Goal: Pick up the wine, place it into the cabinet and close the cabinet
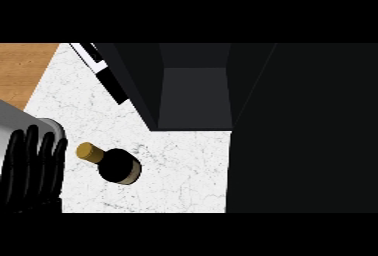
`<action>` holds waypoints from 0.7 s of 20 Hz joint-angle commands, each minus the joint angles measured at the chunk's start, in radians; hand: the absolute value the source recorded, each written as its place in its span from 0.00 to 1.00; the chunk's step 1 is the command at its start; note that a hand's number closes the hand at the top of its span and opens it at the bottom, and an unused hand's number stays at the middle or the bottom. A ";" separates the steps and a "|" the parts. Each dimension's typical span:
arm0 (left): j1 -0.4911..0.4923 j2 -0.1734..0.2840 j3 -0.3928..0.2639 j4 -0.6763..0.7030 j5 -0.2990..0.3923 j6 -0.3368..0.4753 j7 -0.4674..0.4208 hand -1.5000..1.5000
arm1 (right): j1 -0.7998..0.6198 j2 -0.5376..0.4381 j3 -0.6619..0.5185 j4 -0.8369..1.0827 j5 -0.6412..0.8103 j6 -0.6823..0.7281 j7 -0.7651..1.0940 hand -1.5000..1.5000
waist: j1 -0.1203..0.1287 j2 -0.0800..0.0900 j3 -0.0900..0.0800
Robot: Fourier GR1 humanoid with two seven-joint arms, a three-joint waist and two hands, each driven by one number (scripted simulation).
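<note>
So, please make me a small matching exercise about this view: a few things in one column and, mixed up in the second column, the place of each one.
Column one:
1. wine bottle
2. left hand
3. cabinet
4. wooden surface

Column two:
A. upper left corner of the view
B. at the left edge, fingers straight, pointing up
C. on the white counter, between the hand and the dark area at the right
D. top centre, its dark inside open toward the counter

Pairs: 1-C, 2-B, 3-D, 4-A
</note>
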 commanded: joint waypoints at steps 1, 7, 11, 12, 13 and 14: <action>0.099 0.001 0.042 0.045 0.167 -0.071 -0.165 0.00 | 0.048 0.013 0.033 -0.175 -0.031 -0.026 0.085 0.00 | 0.005 -0.001 -0.001; 0.107 -0.048 0.149 0.245 0.297 -0.181 -0.373 0.00 | -0.047 -0.009 -0.013 -0.161 -0.079 -0.043 0.129 0.00 | 0.005 0.001 0.000; 0.174 -0.067 0.171 0.302 0.312 -0.216 -0.498 0.00 | 0.036 0.000 -0.025 -0.154 -0.074 -0.002 0.053 0.00 | 0.004 0.000 0.002; 0.221 -0.076 0.185 0.315 0.347 -0.243 -0.561 0.00 | -0.015 0.024 -0.006 -0.120 -0.038 -0.035 0.050 0.00 | 0.010 0.000 0.001; 0.124 -0.024 0.300 0.321 0.401 -0.274 -0.485 0.00 | -0.072 -0.001 -0.026 -0.158 -0.065 -0.062 0.141 0.00 | 0.005 0.001 0.001; 0.172 -0.053 0.241 0.352 0.385 -0.293 -0.539 0.00 | -0.040 0.001 -0.038 -0.135 -0.080 -0.032 0.107 0.00 | 0.006 0.001 0.002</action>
